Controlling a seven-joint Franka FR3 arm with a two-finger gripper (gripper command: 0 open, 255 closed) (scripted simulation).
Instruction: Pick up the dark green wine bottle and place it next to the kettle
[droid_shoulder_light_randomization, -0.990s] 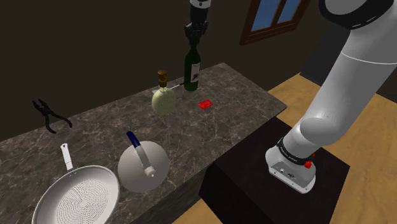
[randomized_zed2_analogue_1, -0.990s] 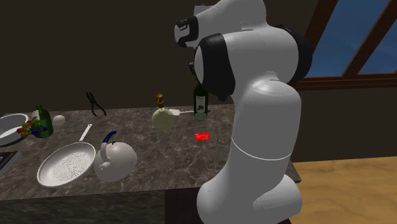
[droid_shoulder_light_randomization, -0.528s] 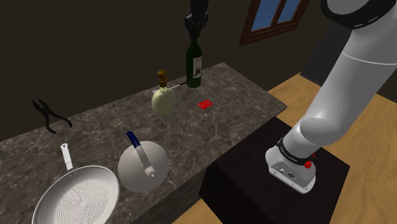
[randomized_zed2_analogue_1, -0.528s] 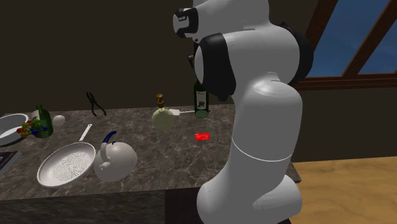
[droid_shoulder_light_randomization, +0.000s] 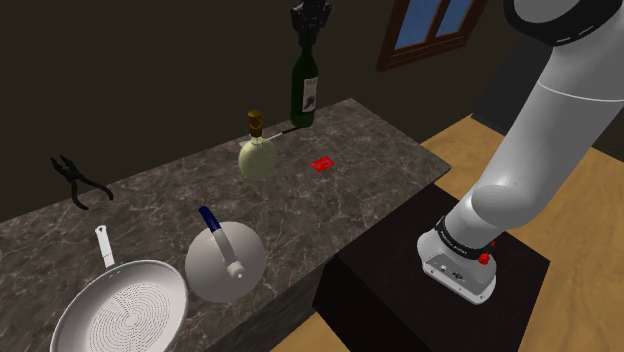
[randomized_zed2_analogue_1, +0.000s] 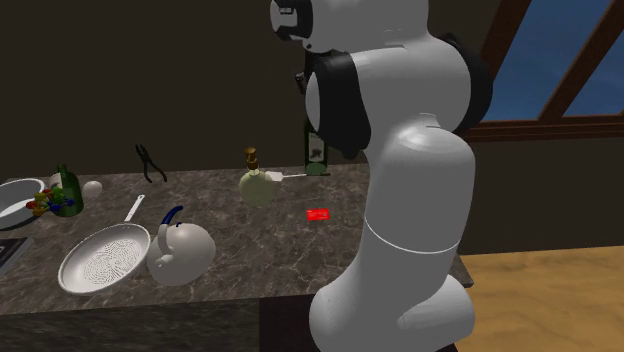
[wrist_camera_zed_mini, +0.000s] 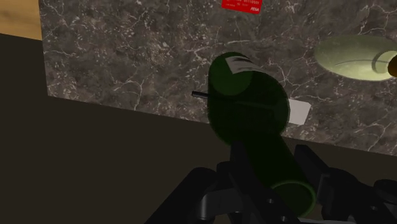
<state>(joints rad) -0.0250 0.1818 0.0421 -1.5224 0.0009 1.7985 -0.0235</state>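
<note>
Hand (droid_shoulder_light_randomization: 308, 42) clamped on neck of dark green wine bottle (droid_shoulder_light_randomization: 304, 95) — rigid, smooth, bottom-heavy, likely breakable; neck hold risks swing, slip. Kettle (droid_shoulder_light_randomization: 226, 262) well apart.

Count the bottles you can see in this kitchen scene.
2 for certain: the dark green wine bottle, held above the counter, and the pale round corked bottle standing near it. A small green object by the bowl may be a third.

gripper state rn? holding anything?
Gripper: shut on the dark green wine bottle, fingers clasping its neck from above.
</note>
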